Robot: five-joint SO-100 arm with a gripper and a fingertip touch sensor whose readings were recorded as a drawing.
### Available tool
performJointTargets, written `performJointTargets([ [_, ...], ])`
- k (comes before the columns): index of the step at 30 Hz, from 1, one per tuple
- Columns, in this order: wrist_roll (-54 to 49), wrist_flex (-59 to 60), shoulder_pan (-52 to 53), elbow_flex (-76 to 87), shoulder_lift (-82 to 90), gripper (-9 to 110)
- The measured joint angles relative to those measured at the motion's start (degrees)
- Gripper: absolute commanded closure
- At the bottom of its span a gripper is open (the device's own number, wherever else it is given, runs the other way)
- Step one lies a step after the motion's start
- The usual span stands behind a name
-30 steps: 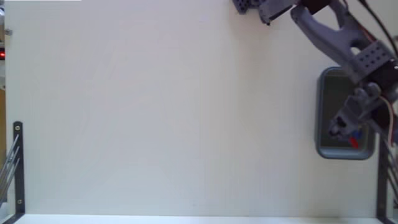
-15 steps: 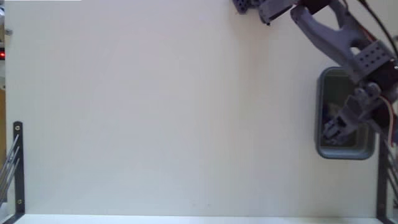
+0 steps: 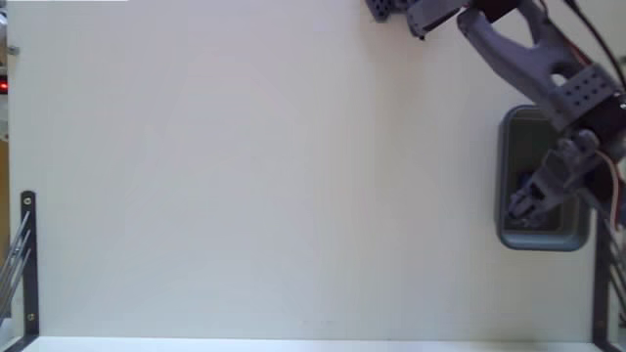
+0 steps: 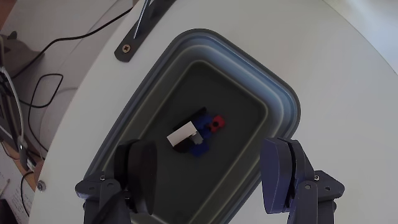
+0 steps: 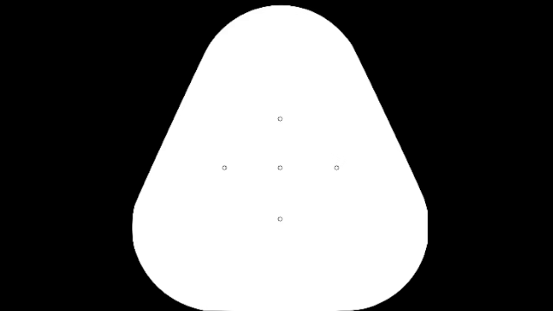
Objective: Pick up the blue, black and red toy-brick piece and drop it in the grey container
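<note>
The toy-brick piece (image 4: 198,132), a small cluster of red, blue, black and white bricks, lies on the dark floor of the grey container (image 4: 283,102) in the wrist view. My gripper (image 4: 211,171) hangs open above the container, its two fingers wide apart with nothing between them. In the fixed view the grey container (image 3: 509,235) stands at the table's right edge and my gripper (image 3: 523,207) hovers over it; the arm covers most of the inside, and a bit of blue from the piece (image 3: 526,185) shows there.
A dark metal bracket (image 3: 27,264) stands at the table's left edge and another (image 3: 600,284) at the right, just below the container. In the wrist view cables (image 4: 37,56) lie on the floor beyond the table edge.
One second ago the piece was held in the gripper over the container. The gripper has since opened and the piece has dropped into the container.
</note>
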Motion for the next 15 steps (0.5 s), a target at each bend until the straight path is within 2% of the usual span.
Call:
performJointTargets([
  [15,0.0,0.0,0.09,0.97,0.0,-9],
])
